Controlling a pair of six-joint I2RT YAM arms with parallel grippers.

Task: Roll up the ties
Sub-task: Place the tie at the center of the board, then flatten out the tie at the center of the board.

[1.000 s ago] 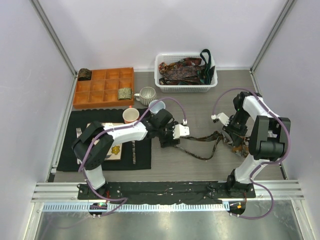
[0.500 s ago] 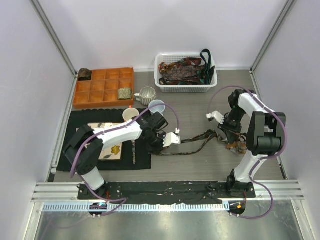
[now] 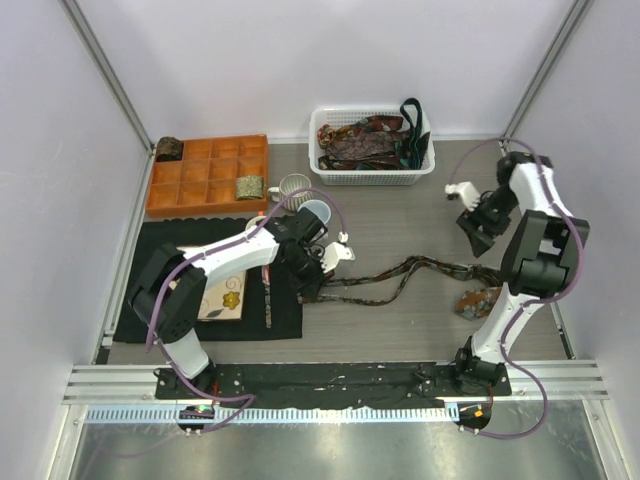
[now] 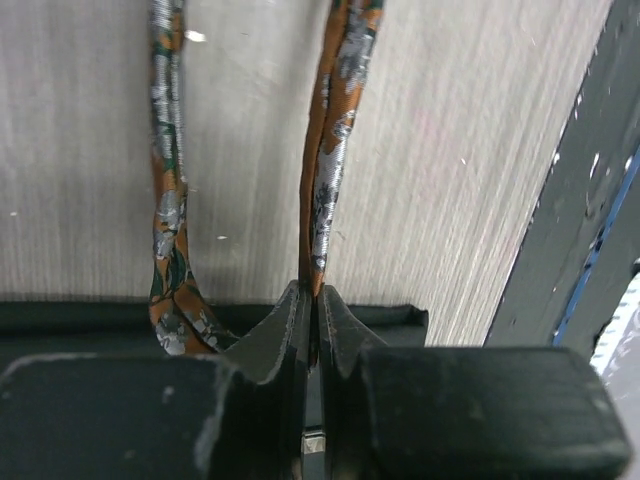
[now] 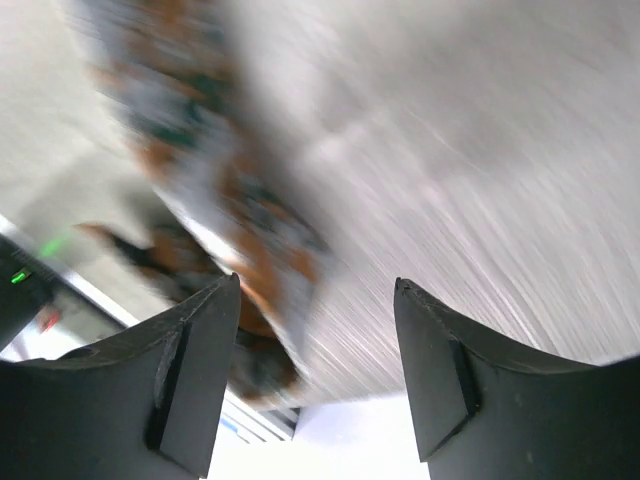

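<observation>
The left claw [image 4: 310, 295] is pinched tight on a narrow strip of the patterned tie [image 4: 322, 200], its two fingers pressed flat together with the fabric edge-on between them; seen from above, this left claw [image 3: 315, 278] sits low at the right edge of the black mat [image 3: 285, 315]; from it the tie [image 3: 400, 275] runs as two loose strands across the counter [image 3: 400, 340] to a bunched wide end lying just beside the right arm; the right claw [image 3: 477, 230] hangs raised and well apart from the fabric, its fingers [image 5: 190, 370] spread with nothing between them, the cloth under it only a blur

More ties [image 3: 365, 140] are heaped in the white basket [image 3: 372, 178] at the back; two rolled coils [image 3: 249, 186] are at the orange tray [image 3: 200, 170], one in a compartment, one at its far left corner

What worries me: the pinch is on a thin edge, so a pull could slip it free; nothing pins the far end, so any rolling may drag the slack and give a loose, crooked coil; the bunched end may snag on the right arm; the mug [image 3: 293, 190] stands near the left arm's elbow room

No brand, label or writing can be read anywhere
</observation>
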